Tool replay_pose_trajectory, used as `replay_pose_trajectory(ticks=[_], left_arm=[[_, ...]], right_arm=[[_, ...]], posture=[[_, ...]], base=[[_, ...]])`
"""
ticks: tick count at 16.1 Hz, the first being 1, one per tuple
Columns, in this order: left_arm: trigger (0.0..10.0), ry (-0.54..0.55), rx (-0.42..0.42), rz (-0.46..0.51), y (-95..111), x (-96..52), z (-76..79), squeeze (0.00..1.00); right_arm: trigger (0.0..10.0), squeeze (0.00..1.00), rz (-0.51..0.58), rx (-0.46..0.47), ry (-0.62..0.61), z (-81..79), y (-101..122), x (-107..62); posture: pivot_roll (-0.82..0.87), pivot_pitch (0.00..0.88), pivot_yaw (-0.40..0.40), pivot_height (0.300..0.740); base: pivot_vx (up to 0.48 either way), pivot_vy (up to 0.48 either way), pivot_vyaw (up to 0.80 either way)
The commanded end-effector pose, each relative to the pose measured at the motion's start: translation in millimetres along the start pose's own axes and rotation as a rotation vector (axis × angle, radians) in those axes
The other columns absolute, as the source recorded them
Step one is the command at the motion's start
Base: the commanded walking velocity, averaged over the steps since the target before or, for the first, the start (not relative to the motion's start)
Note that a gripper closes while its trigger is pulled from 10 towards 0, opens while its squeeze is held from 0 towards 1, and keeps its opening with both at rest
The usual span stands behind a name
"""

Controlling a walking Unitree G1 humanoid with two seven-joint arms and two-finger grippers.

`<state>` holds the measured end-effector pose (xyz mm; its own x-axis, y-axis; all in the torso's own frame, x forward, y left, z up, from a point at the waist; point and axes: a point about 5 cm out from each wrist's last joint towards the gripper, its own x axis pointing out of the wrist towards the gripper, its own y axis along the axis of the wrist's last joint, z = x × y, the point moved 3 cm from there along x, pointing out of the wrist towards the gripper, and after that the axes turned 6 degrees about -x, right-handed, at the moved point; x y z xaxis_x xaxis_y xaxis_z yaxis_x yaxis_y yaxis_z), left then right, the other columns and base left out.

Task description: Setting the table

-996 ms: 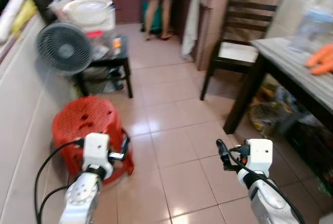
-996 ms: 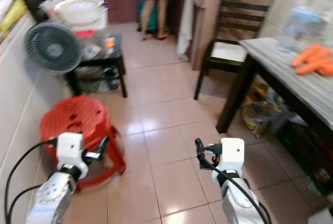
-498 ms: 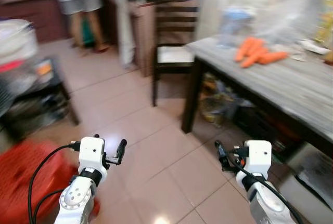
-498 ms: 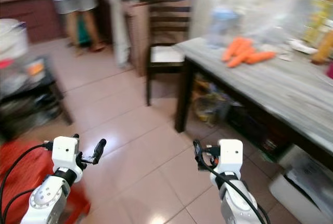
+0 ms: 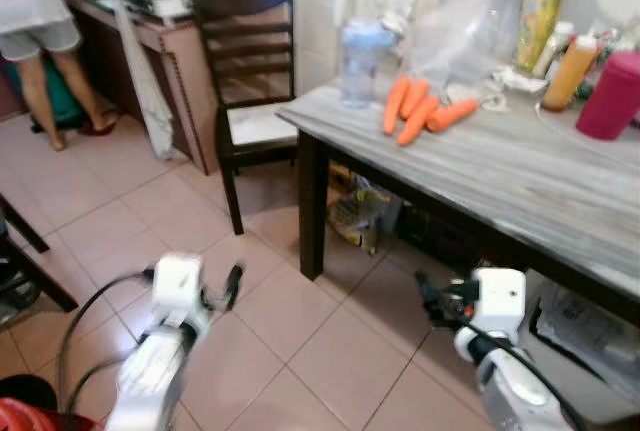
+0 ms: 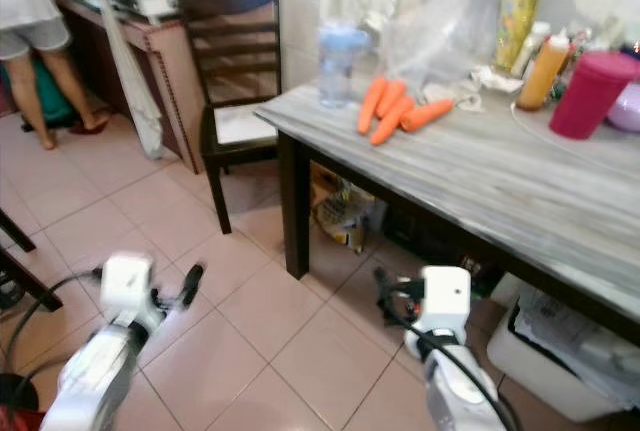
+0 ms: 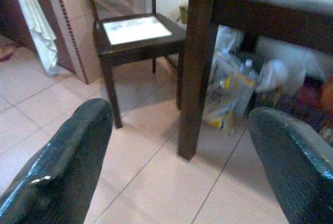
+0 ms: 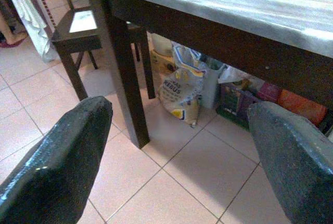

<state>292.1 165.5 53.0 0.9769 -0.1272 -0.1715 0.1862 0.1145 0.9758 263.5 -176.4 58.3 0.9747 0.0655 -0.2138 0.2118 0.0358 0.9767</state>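
A grey wood-grain table [image 5: 520, 166] on dark legs stands ahead to my right. On it lie four carrots [image 5: 415, 111], beside a clear jug with a blue lid [image 5: 360, 61], a pink tumbler [image 5: 612, 96], an orange bottle [image 5: 570, 71] and a tall jar [image 5: 540, 21]. My left gripper [image 5: 228, 289] hangs at about table-top height over the tiled floor, open and holding nothing. My right gripper [image 5: 428, 296] is also open and holding nothing, at about table-top height beside the table's front edge. In the right wrist view its wide-spread fingers [image 8: 57, 161] frame the table leg [image 8: 127, 89].
A dark wooden chair [image 5: 255, 101] stands at the table's far end. Bags [image 5: 362, 213] and a white bin [image 6: 560, 351] sit under the table. A person [image 5: 35, 41] stands at a counter at far left. A red stool [image 5: 20, 416] shows at bottom left.
The camera has swung right: the fan and most of the side table have left the view and the dining table now stands in front. Both arms keep the same pose.
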Motion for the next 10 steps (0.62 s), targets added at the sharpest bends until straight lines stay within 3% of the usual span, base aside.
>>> replay_pose_trajectory(ticks=[1,3,10], left_arm=[[10.0,-0.003,-0.017,-0.025,-5.1,1.9,6.1,0.00],[10.0,0.002,-0.005,-0.011,0.4,2.3,9.1,0.00],[10.0,0.019,0.010,-0.032,-0.9,4.8,6.5,0.00]], right_arm=[[10.0,0.00,0.002,0.004,-0.006,3.1,2.2,0.9],[10.0,0.00,0.001,0.014,-0.007,2.2,2.4,2.0],[10.0,0.00,-0.009,0.025,-0.014,2.4,0.2,2.4]], posture=[[-0.20,0.000,0.005,0.740],[-0.20,0.000,0.009,0.740],[-0.20,0.000,0.012,0.740]], base=[[0.000,0.000,0.00],[0.000,0.000,0.00],[-0.035,0.000,-0.77]])
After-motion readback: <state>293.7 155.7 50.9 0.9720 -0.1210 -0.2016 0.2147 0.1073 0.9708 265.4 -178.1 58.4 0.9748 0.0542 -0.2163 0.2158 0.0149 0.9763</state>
